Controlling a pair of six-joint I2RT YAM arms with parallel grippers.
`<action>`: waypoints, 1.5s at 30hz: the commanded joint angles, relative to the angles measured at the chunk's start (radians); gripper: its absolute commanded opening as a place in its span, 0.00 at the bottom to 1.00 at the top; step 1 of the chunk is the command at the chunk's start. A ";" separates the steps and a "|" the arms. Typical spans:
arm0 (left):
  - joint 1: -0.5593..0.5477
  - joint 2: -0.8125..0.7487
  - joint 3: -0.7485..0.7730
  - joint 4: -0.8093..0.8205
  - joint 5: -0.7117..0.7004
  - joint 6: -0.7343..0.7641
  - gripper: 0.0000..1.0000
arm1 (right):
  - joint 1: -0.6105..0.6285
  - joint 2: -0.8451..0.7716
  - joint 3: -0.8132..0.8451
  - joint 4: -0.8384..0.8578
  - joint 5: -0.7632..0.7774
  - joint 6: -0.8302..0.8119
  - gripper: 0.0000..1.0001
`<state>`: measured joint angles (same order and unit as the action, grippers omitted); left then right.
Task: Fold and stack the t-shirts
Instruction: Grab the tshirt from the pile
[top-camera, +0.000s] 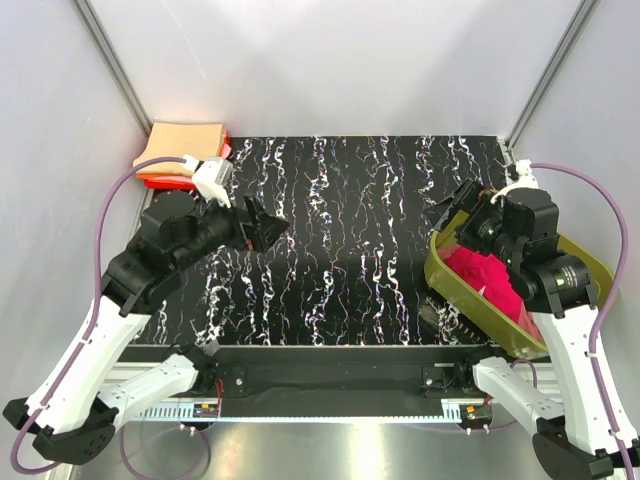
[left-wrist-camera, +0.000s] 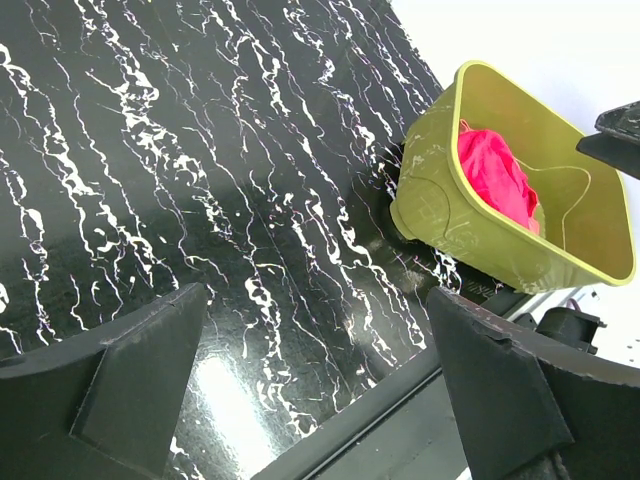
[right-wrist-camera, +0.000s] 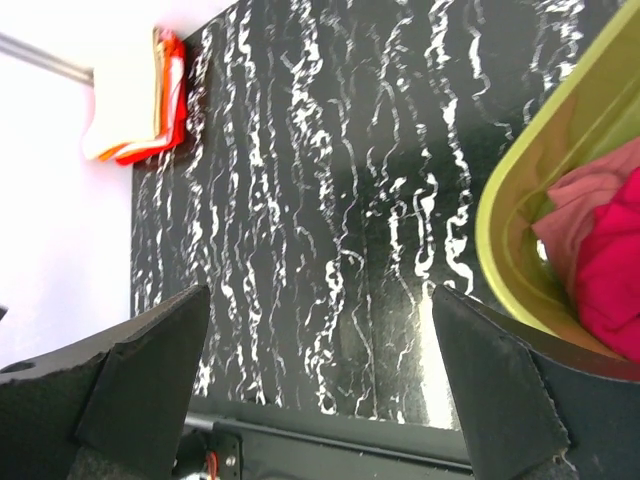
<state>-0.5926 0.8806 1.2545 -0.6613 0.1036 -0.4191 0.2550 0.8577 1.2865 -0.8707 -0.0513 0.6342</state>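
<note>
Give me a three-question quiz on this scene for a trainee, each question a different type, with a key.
1. True or false: the bright crimson-pink cloth shirt lies spread flat on the black marbled table.
2. Where is the folded stack of tan and orange-red shirts? A: far left corner. B: table's middle. C: near right corner.
3. Fill in: the left tool and the right tool both stand ___, holding nothing.
Key: 1 false, it sits bunched in the olive-green plastic tub; 2 A; 3 open.

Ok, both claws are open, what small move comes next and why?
Probably lower the open right claw into the olive-green tub onto the crimson t-shirt: it lies crumpled there, and that claw hovers beside the tub, empty.
</note>
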 joint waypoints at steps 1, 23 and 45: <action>-0.004 -0.008 -0.007 0.015 -0.013 0.014 0.99 | -0.002 -0.011 0.031 -0.008 0.105 0.008 1.00; -0.004 0.050 -0.118 0.000 0.082 -0.050 0.99 | -0.434 0.441 -0.103 0.045 0.613 -0.022 0.78; -0.004 0.113 -0.104 -0.037 0.065 -0.057 0.99 | -0.592 0.544 -0.309 0.263 0.472 0.027 0.40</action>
<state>-0.5926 1.0035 1.1305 -0.7162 0.1791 -0.4980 -0.3344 1.4315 0.9752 -0.6540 0.4038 0.6609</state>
